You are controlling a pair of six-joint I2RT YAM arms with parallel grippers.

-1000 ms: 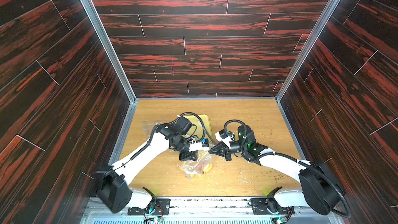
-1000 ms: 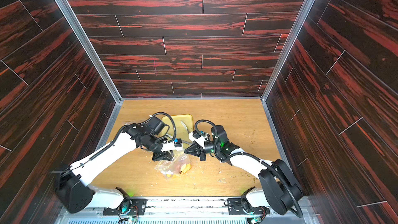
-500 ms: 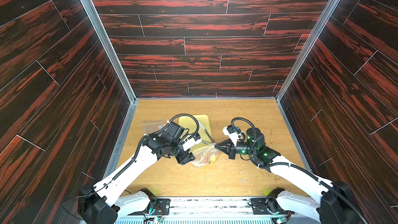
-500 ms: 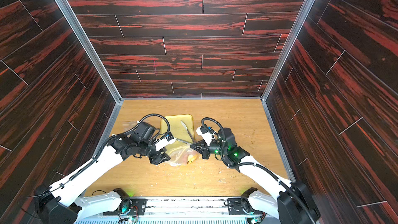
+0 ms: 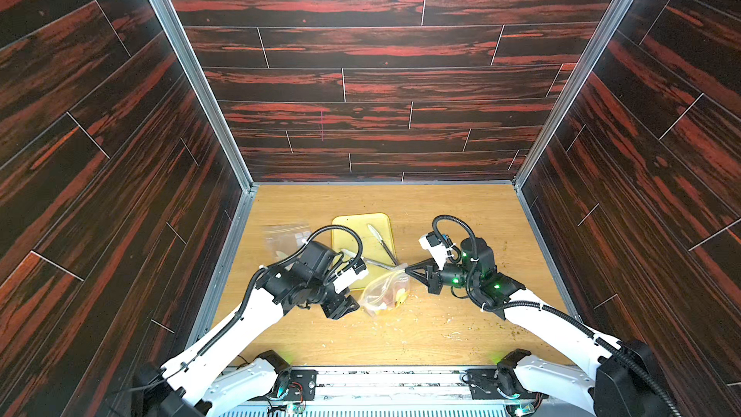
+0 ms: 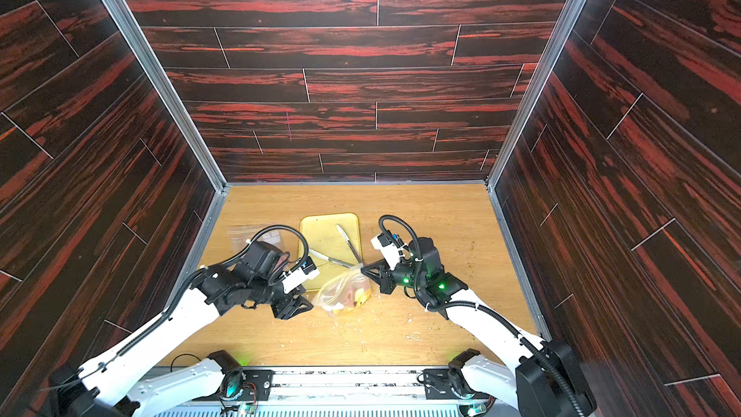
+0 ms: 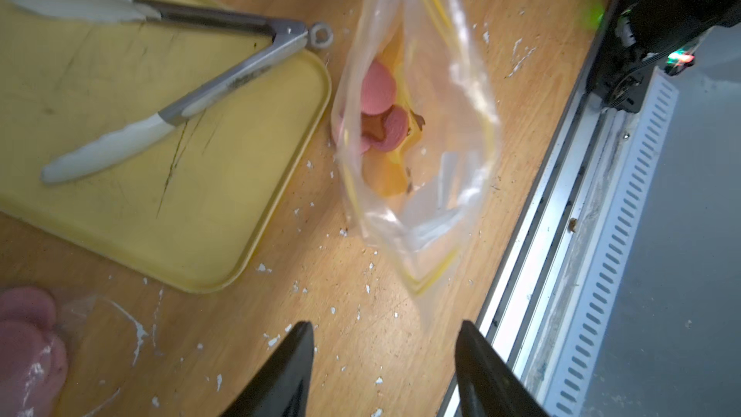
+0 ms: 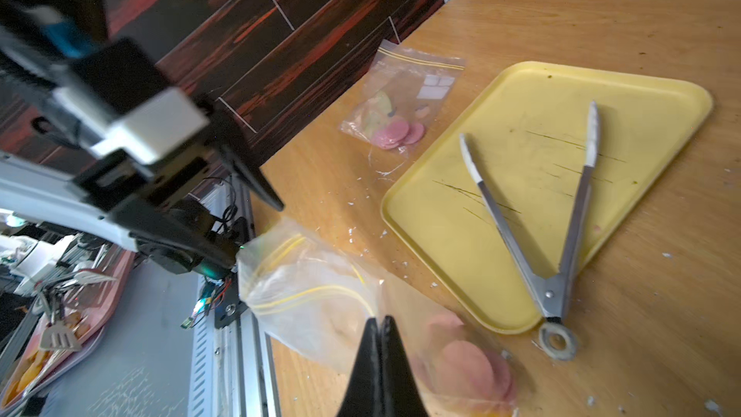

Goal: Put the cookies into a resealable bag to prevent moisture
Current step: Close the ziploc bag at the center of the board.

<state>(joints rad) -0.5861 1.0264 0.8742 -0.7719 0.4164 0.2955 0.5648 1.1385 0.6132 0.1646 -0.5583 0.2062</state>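
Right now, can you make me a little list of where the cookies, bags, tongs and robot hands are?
cookies: pink rounds inside the clear bag
clear bag: next to the yellow tray
tongs: lying on the yellow tray, arms spread
right gripper: fingers shut on the clear bag
left gripper: fingers open, holding nothing
second bag: near the wall, pink rounds inside

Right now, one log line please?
left gripper open | right gripper shut on zip bag | pink cookies inside | tongs on yellow tray

tongs (image 7: 240, 74) on tray (image 7: 120, 202), cookies (image 7: 379, 86) in bag (image 7: 441, 154), bag before tray
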